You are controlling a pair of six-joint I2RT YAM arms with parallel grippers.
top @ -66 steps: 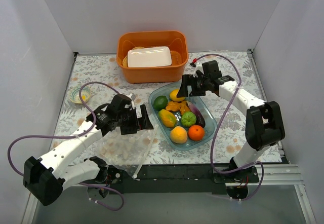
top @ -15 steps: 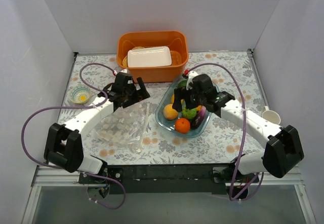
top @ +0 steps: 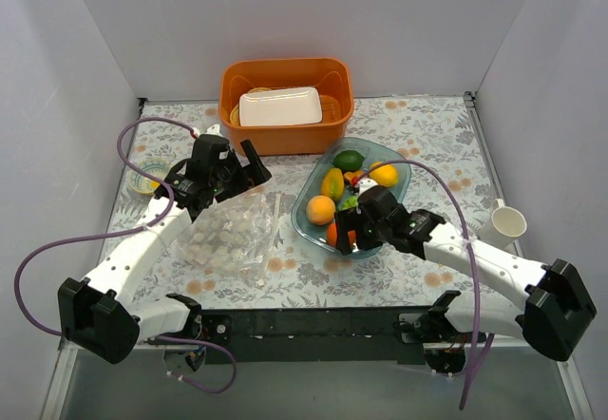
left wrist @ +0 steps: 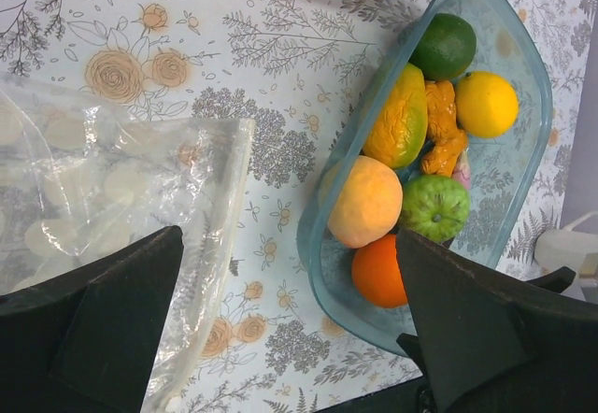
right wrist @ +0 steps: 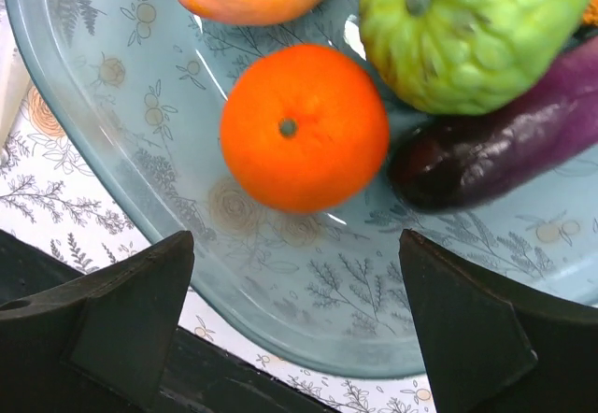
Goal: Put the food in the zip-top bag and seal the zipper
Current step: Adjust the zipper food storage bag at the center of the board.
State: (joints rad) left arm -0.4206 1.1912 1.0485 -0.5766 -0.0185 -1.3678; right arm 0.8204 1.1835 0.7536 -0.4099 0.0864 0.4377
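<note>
The food lies in a clear blue tray point(top: 399, 168): a green lime point(top: 347, 160), a yellow lemon point(top: 383, 174), a mango point(top: 332, 182), a yellow-orange citrus point(top: 321, 209), an orange point(right wrist: 304, 125), a green fruit point(right wrist: 476, 30) and a purple eggplant point(right wrist: 495, 151). The zip-top bag point(top: 228, 235) lies flat and empty left of the tray. Its zipper point(left wrist: 222, 235) runs along the edge facing the tray. My left gripper point(top: 249, 168) is open and empty above the bag's far corner. My right gripper point(top: 348, 222) is open and empty just over the orange at the tray's near end.
An orange bin point(top: 285, 135) holding a white tray point(top: 280, 106) stands at the back. A small bowl point(top: 147, 178) sits at the far left. A white cup point(top: 508, 220) stands at the right. White walls close in three sides.
My right gripper has drawn back to the tray's near end, uncovering the lemon and lime. The tray has turned a little. My left gripper has moved back and up over the bag.
</note>
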